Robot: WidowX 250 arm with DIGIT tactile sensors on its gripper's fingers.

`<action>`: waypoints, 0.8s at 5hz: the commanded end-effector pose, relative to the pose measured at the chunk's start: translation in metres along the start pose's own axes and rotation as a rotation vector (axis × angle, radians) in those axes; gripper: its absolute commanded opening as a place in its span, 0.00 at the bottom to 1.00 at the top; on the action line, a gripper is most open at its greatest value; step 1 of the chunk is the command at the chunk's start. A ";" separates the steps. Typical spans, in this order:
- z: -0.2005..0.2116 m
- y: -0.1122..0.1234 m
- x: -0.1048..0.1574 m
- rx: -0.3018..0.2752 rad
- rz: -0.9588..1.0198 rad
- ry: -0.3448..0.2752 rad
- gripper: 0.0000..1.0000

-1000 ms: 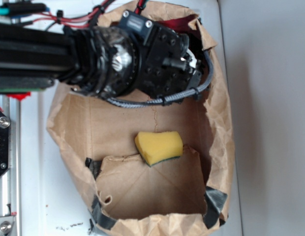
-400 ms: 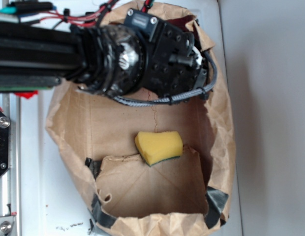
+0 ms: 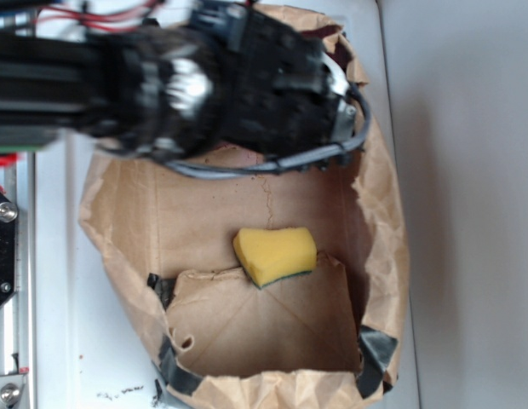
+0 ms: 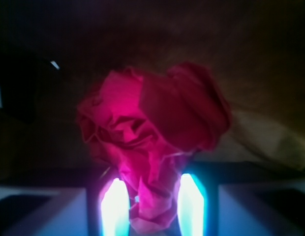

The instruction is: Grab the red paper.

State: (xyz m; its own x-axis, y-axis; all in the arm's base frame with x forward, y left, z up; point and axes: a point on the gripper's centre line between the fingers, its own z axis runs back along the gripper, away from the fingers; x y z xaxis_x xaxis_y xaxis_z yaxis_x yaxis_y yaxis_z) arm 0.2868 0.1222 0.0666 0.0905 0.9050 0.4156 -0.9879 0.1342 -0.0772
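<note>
The red paper, a crumpled bright red ball, fills the middle of the wrist view. Its lower folds are pinched between my gripper, whose two glowing fingers press on either side of it. Behind it lies the brown bag floor. In the exterior view my black arm is blurred and covers the top of the brown paper bag. It hides the gripper, and of the red paper only a dark red sliver shows at the bag's top rim.
A yellow sponge with a green underside lies in the middle of the bag. The bag's crumpled walls rise all round, with black tape at the lower corners. A metal rail runs along the left edge.
The arm has shifted up and left in the exterior view and is now motion-blurred. The red patch at the bag's top is more covered. The sponge has not moved.
</note>
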 end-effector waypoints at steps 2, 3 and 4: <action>0.087 0.020 0.020 -0.144 -0.255 0.080 0.00; 0.100 0.015 0.016 -0.178 -0.506 0.139 0.00; 0.110 0.014 0.010 -0.274 -0.737 0.137 0.00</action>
State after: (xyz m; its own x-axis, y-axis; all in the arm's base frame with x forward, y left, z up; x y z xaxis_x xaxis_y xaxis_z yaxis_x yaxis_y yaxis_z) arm 0.2606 0.0699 0.1497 0.7683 0.5753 0.2804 -0.5889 0.8071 -0.0424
